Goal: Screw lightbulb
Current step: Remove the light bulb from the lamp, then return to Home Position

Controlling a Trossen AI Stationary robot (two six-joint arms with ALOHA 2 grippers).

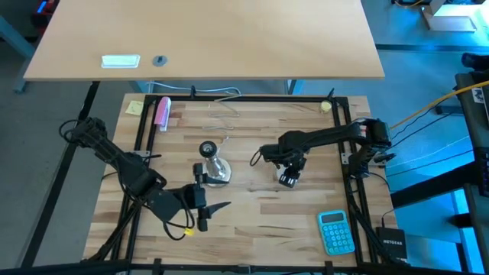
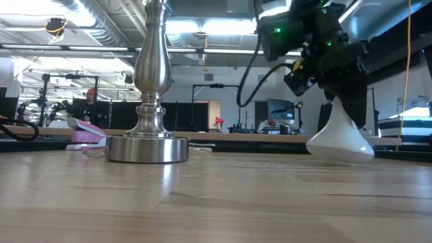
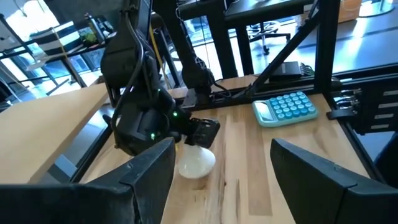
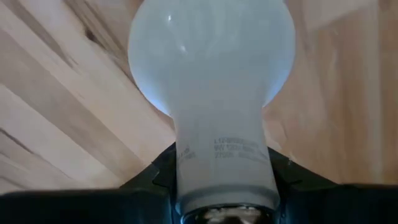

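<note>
The white frosted lightbulb (image 2: 341, 138) stands base-up at the table's right middle, its round globe (image 4: 211, 56) on the wood. My right gripper (image 1: 289, 177) is over it and shut on it. The silver flared lamp stand (image 1: 214, 164) with its black socket top stands on its round foot (image 2: 147, 148) at the table's centre, left of the bulb. My left gripper (image 1: 210, 205) is open and empty, near the table's front edge, just in front of the lamp stand. Its two fingers show wide apart in the left wrist view (image 3: 222, 149), pointing toward the bulb (image 3: 196, 163). My right gripper pinches the bulb's narrow neck (image 4: 224, 155), just above the silvery screw base, between its two fingers. The fingers come from above, pointing down. The bulb stands upside down, slightly tilted, with its globe (image 2: 341, 147) resting on the table.
A blue calculator (image 1: 336, 231) lies at the front right. A pink stapler (image 1: 162, 111) and a yellow note (image 1: 135, 107) lie at the far left corner, and thin wire (image 1: 221, 114) at the far middle. A black frame (image 1: 348, 153) edges the table.
</note>
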